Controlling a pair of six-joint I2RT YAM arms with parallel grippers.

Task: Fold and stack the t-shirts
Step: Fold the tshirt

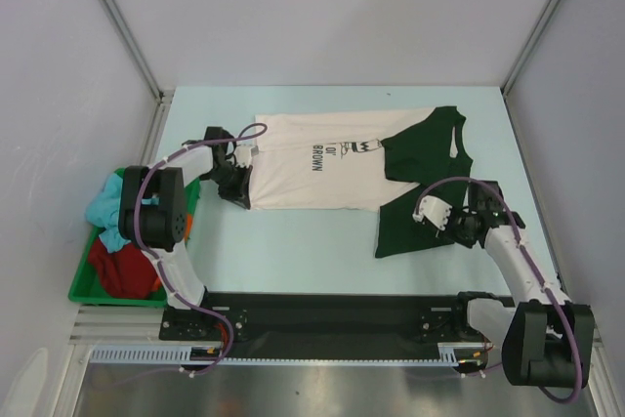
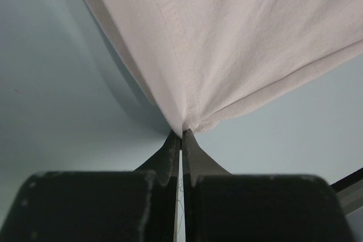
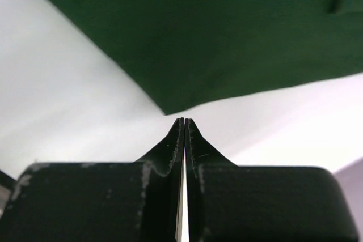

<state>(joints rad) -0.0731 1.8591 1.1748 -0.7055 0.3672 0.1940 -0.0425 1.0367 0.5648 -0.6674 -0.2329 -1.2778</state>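
A cream t-shirt with black "Brown" lettering lies flat at the table's middle. Its dark green shoulders and sleeves lie to the right. My left gripper is shut on the cream shirt's near left corner; in the left wrist view the cloth runs up from the closed tips. My right gripper is at the green part's near right corner. In the right wrist view its tips are shut and empty, just short of the green corner.
A green bin at the left table edge holds light blue, dark red and orange shirts in a heap. White walls close in the back and both sides. The black base rail runs along the near edge.
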